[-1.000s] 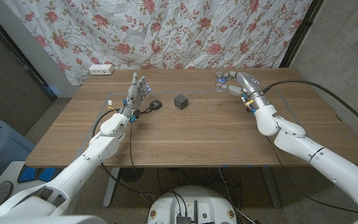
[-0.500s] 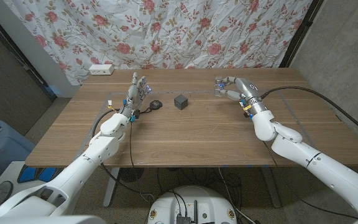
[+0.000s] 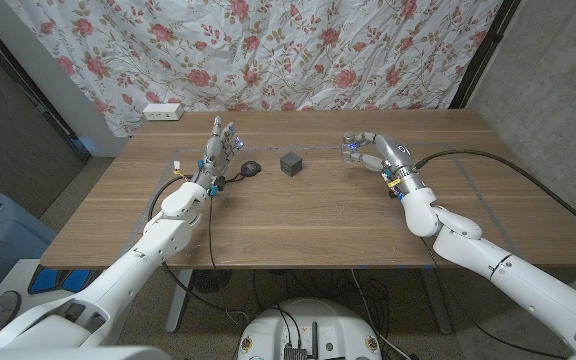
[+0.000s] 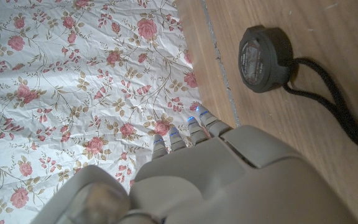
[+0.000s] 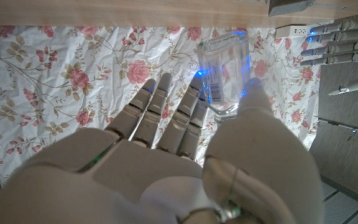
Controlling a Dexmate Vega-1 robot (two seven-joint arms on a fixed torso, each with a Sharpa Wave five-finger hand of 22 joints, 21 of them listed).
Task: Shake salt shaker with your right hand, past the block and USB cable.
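My right hand (image 3: 380,152) holds a clear glass salt shaker (image 3: 349,147) above the far right part of the table, to the right of the dark grey block (image 3: 290,163). In the right wrist view the salt shaker (image 5: 222,74) sits between the thumb and the fingers (image 5: 166,112) of my right hand (image 5: 166,168). The black USB cable (image 3: 245,170), with its round reel (image 4: 265,51), lies left of the block. My left hand (image 3: 218,148) stands upright beside the cable, fingers straight, holding nothing; the left wrist view shows its palm side.
A white power strip (image 3: 163,112) lies at the table's far left edge. A floral curtain (image 3: 298,50) hangs behind the wooden table (image 3: 308,220). A black cable (image 3: 508,160) runs from my right wrist across the table's right side.
My right hand has carried the salt shaker down and slightly toward the robot's left, closer to the block. The left hand, block and cable have not moved.
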